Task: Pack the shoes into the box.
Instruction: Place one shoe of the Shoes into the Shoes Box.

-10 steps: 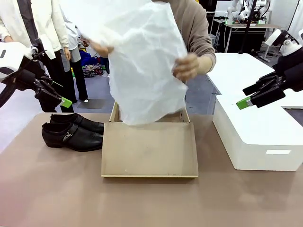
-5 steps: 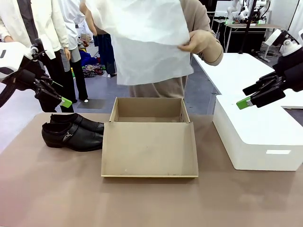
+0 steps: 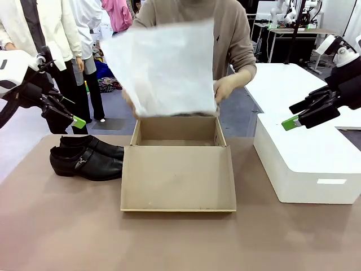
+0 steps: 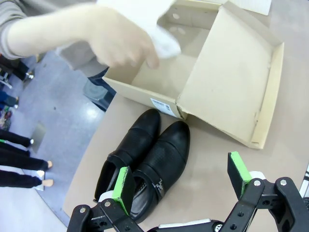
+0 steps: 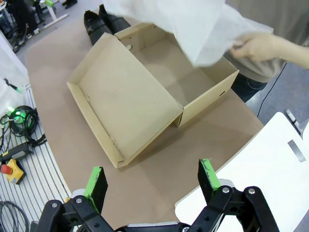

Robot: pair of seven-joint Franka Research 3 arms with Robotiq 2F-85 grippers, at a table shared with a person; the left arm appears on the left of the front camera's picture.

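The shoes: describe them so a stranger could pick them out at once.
Start at the open cardboard box in the middle of the table. The shoes lie side by side just beside it, on the robot's left. Glossy black leather, one showing a silver buckle.

You have two black shoes (image 3: 87, 158) to count, a single pair. There is one cardboard box (image 3: 177, 175), one sheet of white tissue paper (image 3: 163, 68) and one large white block (image 3: 304, 164). You see one table (image 3: 56, 226). You have two grippers, the left gripper (image 4: 182, 179) and the right gripper (image 5: 153, 181). One person (image 3: 231, 34) faces you.
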